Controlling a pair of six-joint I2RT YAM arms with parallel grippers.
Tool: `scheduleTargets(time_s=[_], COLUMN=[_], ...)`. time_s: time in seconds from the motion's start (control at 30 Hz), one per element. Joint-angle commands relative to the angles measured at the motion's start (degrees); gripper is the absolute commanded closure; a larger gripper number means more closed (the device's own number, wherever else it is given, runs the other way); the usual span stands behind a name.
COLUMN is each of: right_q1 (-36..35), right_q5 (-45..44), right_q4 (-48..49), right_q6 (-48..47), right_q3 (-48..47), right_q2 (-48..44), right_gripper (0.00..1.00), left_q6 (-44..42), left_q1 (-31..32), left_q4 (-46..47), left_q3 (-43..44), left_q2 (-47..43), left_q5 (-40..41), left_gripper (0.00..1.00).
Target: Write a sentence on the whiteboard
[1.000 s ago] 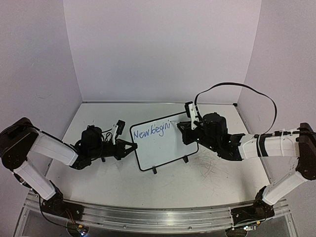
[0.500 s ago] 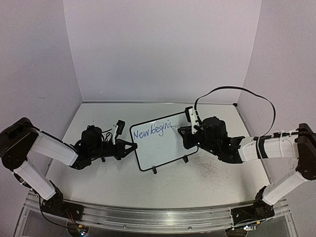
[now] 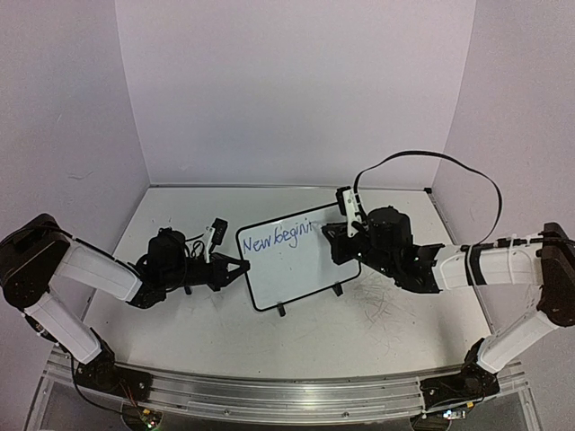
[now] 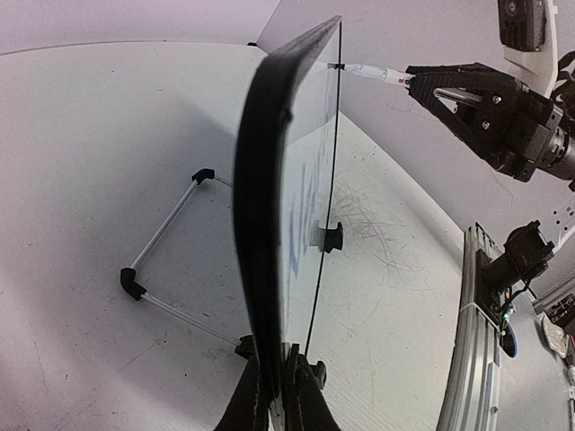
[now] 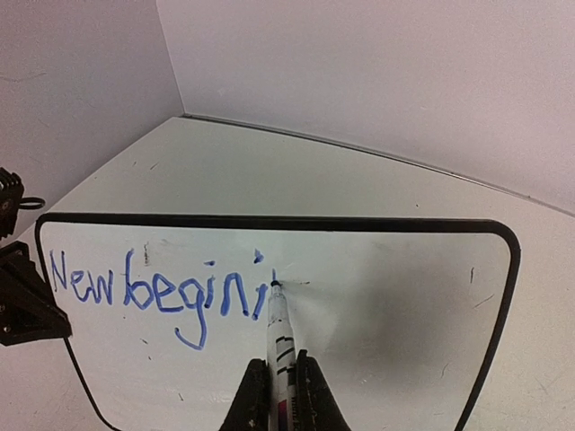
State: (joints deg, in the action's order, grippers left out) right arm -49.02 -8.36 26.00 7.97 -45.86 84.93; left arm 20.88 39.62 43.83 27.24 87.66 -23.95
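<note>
The whiteboard (image 3: 301,262) stands tilted at the table's middle on black feet and a wire stand (image 4: 166,229). Blue marker words (image 5: 153,289) on it read "New begini", slanting upward. My left gripper (image 4: 277,377) is shut on the board's left edge (image 4: 269,224), which I see edge-on. My right gripper (image 5: 280,386) is shut on a white marker (image 5: 279,346), whose tip touches the board just right of the last letter. In the top view the right gripper (image 3: 352,226) is at the board's upper right corner and the left gripper (image 3: 235,268) at its left edge.
Faint grey scribble marks (image 3: 382,310) cover the table right of the board. A metal rail (image 3: 269,395) runs along the near edge. Grey walls close in the back and sides. A black cable (image 3: 431,162) loops above the right arm.
</note>
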Motion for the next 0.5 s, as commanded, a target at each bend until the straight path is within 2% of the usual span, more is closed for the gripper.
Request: scheduleTargets(time_s=[0.0, 0.23, 0.47], right_q1=[0.5, 0.6, 0.5], right_q5=[-2.5, -4.7, -2.7], right_q4=[1.4, 0.2, -1.6], right_q6=[0.0, 0.7, 0.9], right_q3=[-2.5, -1.6, -0.2], right_q2=[1.0, 0.3, -0.3], right_gripper=[1.00, 1.00, 1.00], left_q6=[-2.3, -2.3, -2.3], left_q1=[-0.2, -0.3, -0.2], left_q4=[-5.3, -5.3, -5.4], left_q3=[-1.5, -1.6, -1.6], left_q2=[-0.5, -0.6, -0.6], left_q5=[2.2, 2.3, 2.3], left_gripper=[1.00, 1.00, 1.00])
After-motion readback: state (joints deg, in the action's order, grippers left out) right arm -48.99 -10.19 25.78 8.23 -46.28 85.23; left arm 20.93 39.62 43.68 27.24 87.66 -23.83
